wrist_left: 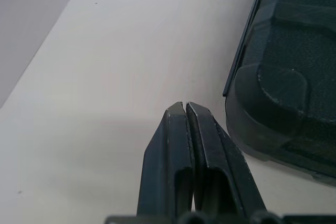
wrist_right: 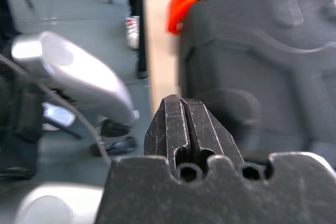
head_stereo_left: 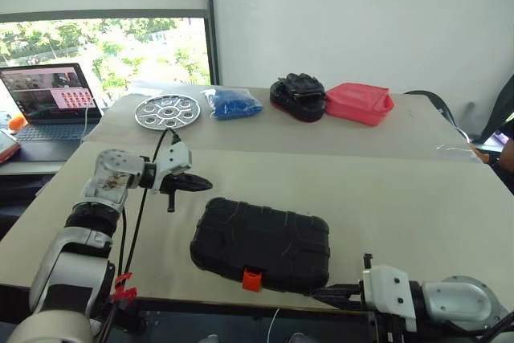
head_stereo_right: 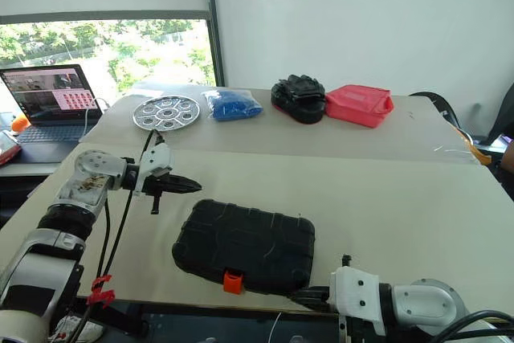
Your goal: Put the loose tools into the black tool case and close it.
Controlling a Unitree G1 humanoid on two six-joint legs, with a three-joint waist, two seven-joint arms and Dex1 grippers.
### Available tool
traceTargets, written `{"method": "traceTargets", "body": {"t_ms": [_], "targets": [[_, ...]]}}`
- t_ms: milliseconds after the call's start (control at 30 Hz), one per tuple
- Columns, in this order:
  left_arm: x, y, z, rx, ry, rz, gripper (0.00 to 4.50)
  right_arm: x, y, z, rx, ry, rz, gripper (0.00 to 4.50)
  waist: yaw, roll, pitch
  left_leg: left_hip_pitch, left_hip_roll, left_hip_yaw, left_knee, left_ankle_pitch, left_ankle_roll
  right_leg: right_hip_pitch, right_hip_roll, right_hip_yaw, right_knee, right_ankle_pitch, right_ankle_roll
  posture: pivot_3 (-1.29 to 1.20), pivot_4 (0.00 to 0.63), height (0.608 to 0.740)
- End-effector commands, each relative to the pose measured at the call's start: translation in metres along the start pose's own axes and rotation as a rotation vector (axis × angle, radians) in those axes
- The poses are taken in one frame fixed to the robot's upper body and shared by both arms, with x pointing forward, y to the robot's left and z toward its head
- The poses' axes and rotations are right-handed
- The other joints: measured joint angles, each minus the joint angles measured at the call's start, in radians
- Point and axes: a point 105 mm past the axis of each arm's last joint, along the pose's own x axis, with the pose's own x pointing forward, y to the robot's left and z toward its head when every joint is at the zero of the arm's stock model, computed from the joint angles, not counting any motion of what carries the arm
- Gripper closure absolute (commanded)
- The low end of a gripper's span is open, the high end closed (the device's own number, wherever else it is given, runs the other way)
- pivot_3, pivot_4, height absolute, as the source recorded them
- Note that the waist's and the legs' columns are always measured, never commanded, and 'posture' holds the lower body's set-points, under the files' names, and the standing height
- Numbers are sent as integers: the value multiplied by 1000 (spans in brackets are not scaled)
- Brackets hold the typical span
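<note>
The black tool case [head_stereo_left: 261, 242] lies closed on the beige table [head_stereo_left: 385, 190] near its front edge, with its orange latch [head_stereo_left: 252, 279] facing me. My left gripper [head_stereo_left: 205, 183] hovers just left of the case's far left corner, shut and empty, its tips pointing toward the case [wrist_left: 289, 77]. At the table's front edge, my right gripper [head_stereo_left: 317, 295] is shut and empty beside the case's near right corner; the right wrist view has the latch [wrist_right: 184, 3] beyond its tips. The loose tools are out of view.
Along the far side of the table stand a round metal tray [head_stereo_left: 167, 111], a blue bag [head_stereo_left: 233, 104], a black glove pile [head_stereo_left: 299, 95] and a red plastic container [head_stereo_left: 359, 102]. An open laptop [head_stereo_left: 52, 102] sits on a side desk at the left.
</note>
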Motion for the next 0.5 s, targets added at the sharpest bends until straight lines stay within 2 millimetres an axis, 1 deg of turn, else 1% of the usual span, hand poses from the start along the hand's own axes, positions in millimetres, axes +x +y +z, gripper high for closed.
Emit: {"method": "traceTargets", "body": {"t_ms": [33,167,267,367,500], "targets": [[11,4,13,87,4,-28,4458,6,5,5,-16,-6,43,4500,0,-1,0,0,0,0,1,0,0,0,0,0,0,0,0,0,150,740],[27,3,17,107,-11,-42,4458,10,-2,1,14,15,23,4500,0,-1,0,0,0,0,2,0,0,1,0,0,0,2,1,0,150,740],[32,-5,13,125,2,-90,4458,13,-7,-6,2,49,13,4500,-2,-1,0,1,0,0,2,0,0,1,0,0,1,2,1,0,150,740],[29,-16,5,113,28,-159,4458,12,-20,-9,6,58,-32,4500,-4,-1,0,1,0,0,2,0,0,1,0,0,1,2,1,0,150,740],[15,-38,-8,72,76,-269,4458,3,-42,-9,26,59,-115,4500,-15,-1,0,2,0,0,1,0,0,1,0,1,1,2,1,0,150,740]]}}
